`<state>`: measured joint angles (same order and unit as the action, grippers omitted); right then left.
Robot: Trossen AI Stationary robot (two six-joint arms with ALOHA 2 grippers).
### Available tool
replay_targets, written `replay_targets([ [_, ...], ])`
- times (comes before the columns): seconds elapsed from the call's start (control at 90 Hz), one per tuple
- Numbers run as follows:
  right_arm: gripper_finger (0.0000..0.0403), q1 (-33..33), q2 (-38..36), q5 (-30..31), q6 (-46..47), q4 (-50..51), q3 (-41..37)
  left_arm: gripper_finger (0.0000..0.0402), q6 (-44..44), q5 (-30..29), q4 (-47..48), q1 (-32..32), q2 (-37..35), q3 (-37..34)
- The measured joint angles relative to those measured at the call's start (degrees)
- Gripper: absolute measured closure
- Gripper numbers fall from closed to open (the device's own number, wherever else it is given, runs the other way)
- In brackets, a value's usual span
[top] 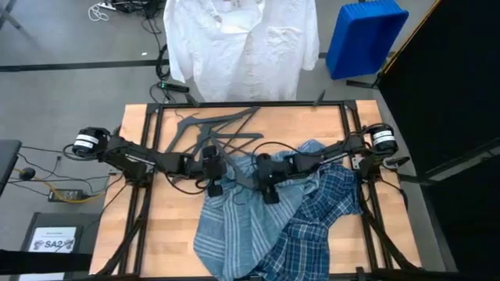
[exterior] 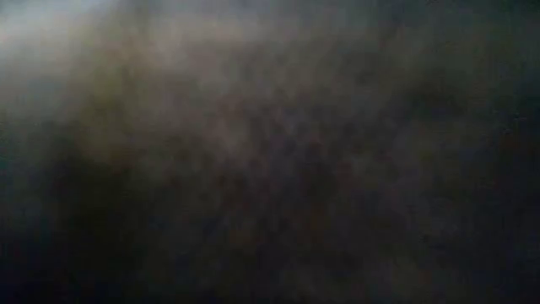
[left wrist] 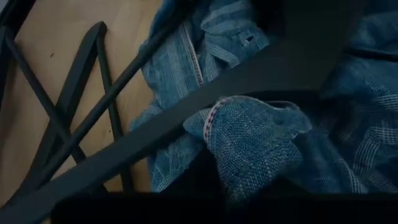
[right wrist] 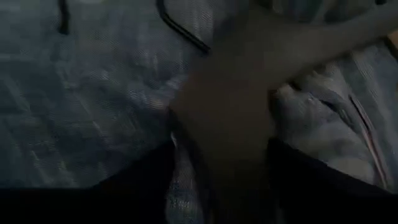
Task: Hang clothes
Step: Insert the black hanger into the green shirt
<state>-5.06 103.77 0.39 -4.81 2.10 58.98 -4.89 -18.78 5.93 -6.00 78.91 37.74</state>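
The white shirt (top: 242, 47) hangs beyond the table's far edge. On the table, the light blue striped shirt (top: 234, 226) lies crumpled against the darker plaid shirt (top: 320, 226), both spilling over the near edge. Dark hangers (top: 211, 129) lie on the wood at the far left. My left gripper (top: 212, 186) is at the striped shirt's far edge, shut on a bunch of its cloth (left wrist: 249, 137). My right gripper (top: 268, 190) is close beside it over the shirts, shut on a dark hanger (right wrist: 230, 124). That hanger's arm (left wrist: 155, 134) crosses in front of the left gripper. My left gripper pinches a bunched fold of the striped shirt with a stitched edge (left wrist: 214, 121) between its two fingers. The bunch stands up out of the fingers, just behind the hanger's arm. The rest of the shirt lies slack on the table. My right gripper has the dark hanger (right wrist: 227, 162) between its two fingers (right wrist: 134, 171), above the striped cloth. Which part of the hanger it holds I cannot tell; the hanger itself hides the contact.
A black metal frame (top: 156, 133) runs round the table top. A blue bin (top: 363, 35) stands on the floor at the far right, with cables on the floor at the far left. Bare wood shows at the table's left (top: 156, 234). The low view is dark and shows nothing.
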Motion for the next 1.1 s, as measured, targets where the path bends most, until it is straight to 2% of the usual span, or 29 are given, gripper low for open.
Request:
replay_targets([
  [0.467, 0.0319, 3.24, -0.77, -11.24, 3.71, -1.26, -0.07, 0.0401, 0.11, 0.01, 0.31, 0.0, 0.0, 0.0],
  [0.644, 0.0326, 5.4, -6.42, -14.2, 5.24, 3.12, -0.07, 0.0401, 0.13, 0.01, 2.55, -0.02, 0.0, -0.04],
  [0.889, 0.033, 8.43, -18.37, -16.71, 5.27, 10.98, -0.07, 0.0402, 0.13, -0.01, 3.09, 0.0, 0.0, -0.04],
  [0.978, 0.0331, 10.4, -22.46, -20.68, 7.25, 13.5, -0.07, 0.0402, 0.13, -0.03, 3.24, 0.0, 0.0, -0.02],
  [1.1, 0.0332, 13.66, -27.16, -29.62, 12.11, 16.72, -0.07, 0.0402, 0.15, -0.85, 3.66, -0.02, -0.07, 0.14],
])
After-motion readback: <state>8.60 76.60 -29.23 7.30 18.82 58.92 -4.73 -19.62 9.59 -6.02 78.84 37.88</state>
